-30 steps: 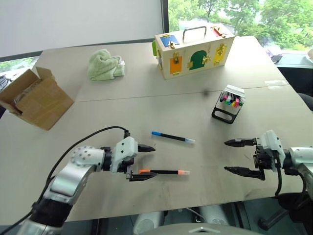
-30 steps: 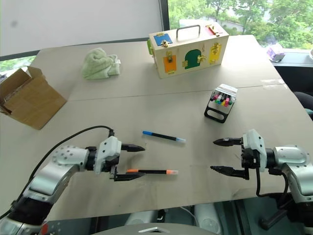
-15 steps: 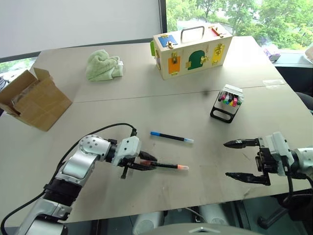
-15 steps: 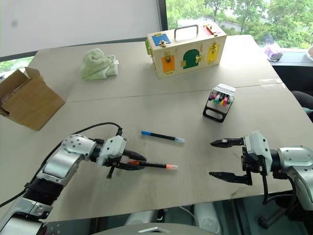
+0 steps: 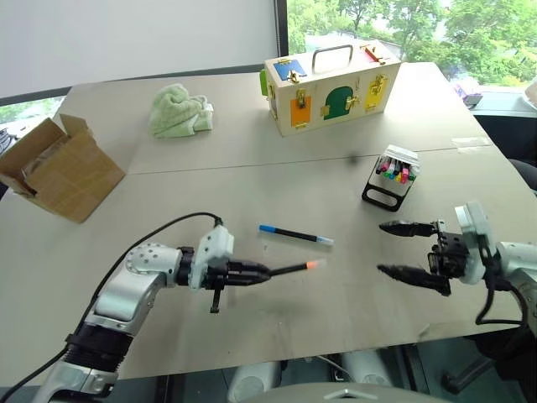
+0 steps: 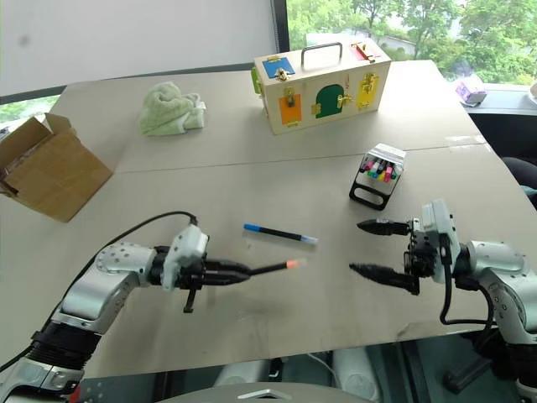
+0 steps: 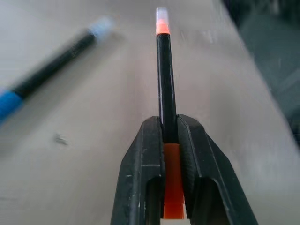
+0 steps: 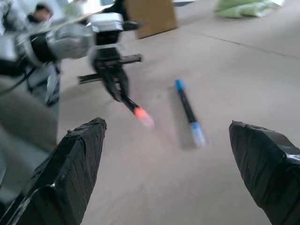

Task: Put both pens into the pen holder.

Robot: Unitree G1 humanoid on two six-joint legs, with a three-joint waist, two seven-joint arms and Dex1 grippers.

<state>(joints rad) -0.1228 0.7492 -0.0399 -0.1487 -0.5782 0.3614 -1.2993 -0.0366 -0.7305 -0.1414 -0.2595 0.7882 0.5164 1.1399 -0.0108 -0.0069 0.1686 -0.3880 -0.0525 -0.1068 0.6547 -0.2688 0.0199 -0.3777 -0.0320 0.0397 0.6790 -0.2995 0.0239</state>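
My left gripper point(image 5: 260, 272) is shut on the orange-ended pen point(image 5: 289, 269) and holds it just above the table, its free orange tip pointing right. In the left wrist view the black barrel point(image 7: 165, 70) runs out from between the closed fingers point(image 7: 145, 154). The blue-ended pen point(image 5: 295, 235) lies flat on the table just beyond it. At the right, my right gripper point(image 5: 381, 248) stands open and empty, pointing left toward the pens. The pen holder point(image 5: 393, 176) stands behind it, with coloured caps showing in its top.
A wooden box point(image 5: 331, 84) with coloured doors sits at the back of the table. A green cloth point(image 5: 179, 112) lies at the back left, and an open cardboard box point(image 5: 59, 168) at the far left. The table's front edge point(image 5: 277, 357) runs close below both grippers.
My left gripper has shut on the orange-ended pen and lifted it off the table, and the pen now points right. The right gripper has rolled and shifted slightly left, still open.
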